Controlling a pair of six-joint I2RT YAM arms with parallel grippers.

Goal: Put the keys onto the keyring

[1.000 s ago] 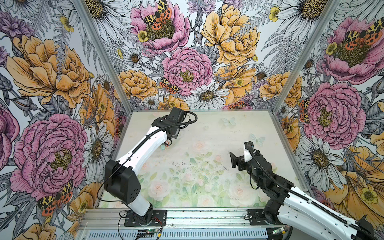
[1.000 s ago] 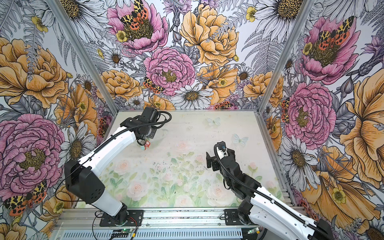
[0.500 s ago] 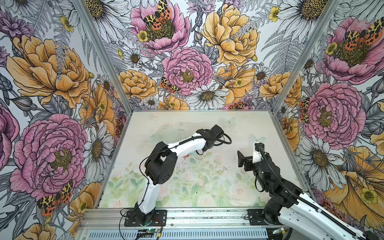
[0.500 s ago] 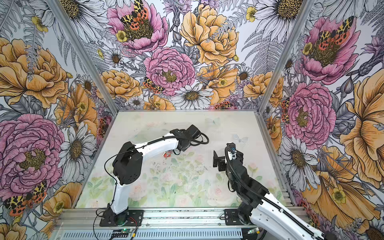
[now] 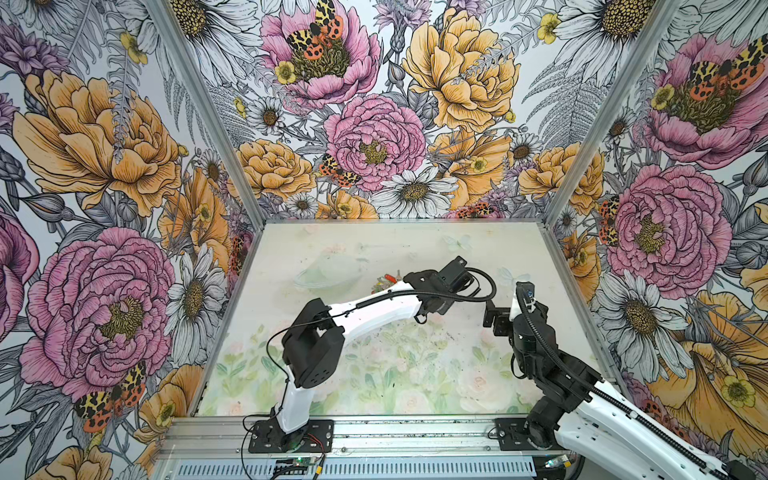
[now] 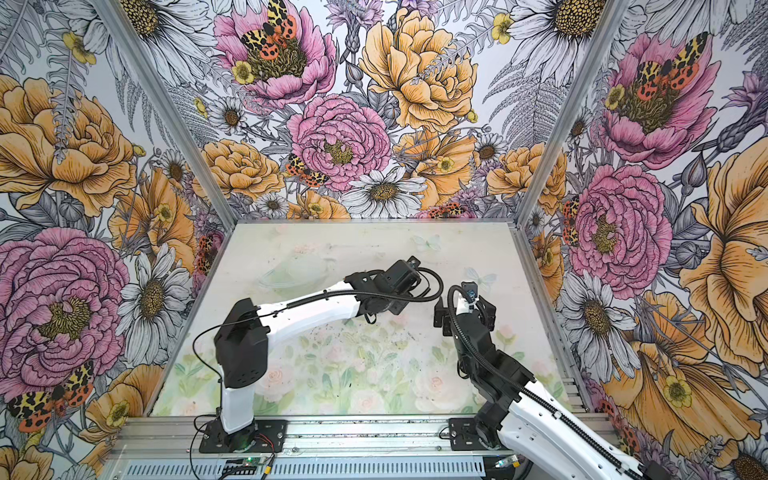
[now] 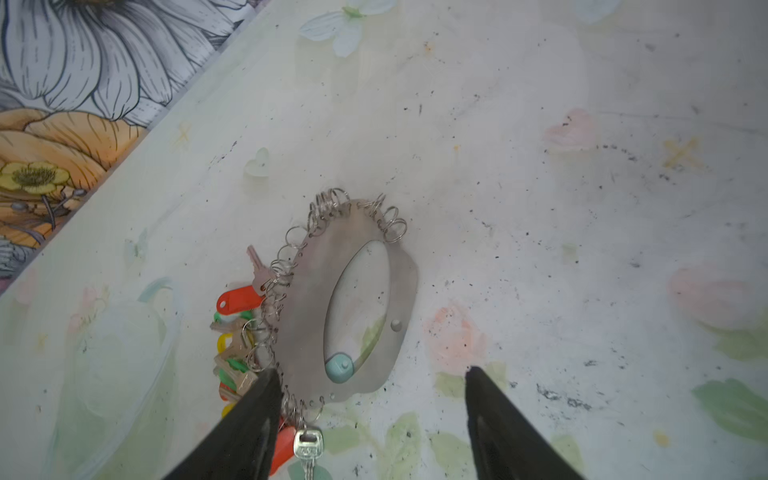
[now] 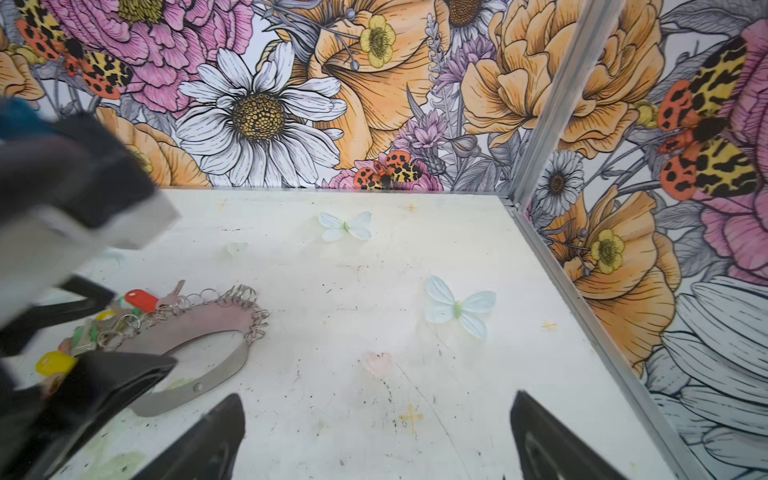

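The keyring [image 7: 307, 291] is a flat grey band fringed with small wire rings, lying on the table; it also shows in the right wrist view [image 8: 199, 326]. Several keys with red [image 7: 237, 300], green and yellow tags cluster along its fringed edge. A silver key [image 7: 308, 444] with a red tag [image 7: 285, 451] lies at the fringe, its head touching a wire ring. My left gripper [image 7: 370, 372] hangs open over that end, holding nothing. In a top view only the tagged keys peek past the left wrist. My right gripper [image 8: 378, 397] is open and empty, beside the keyring.
The left gripper's dark fingers [image 8: 124, 374] straddle the tag cluster in the right wrist view. The flowered right wall with its metal post [image 8: 552, 108] and the back wall stand close by. Printed butterflies [image 8: 457, 307] mark the bare table toward the corner.
My left arm swung from the far left of the table to the keyring at middle right, and its jaws went from shut to open. The right gripper shifted slightly to the right.
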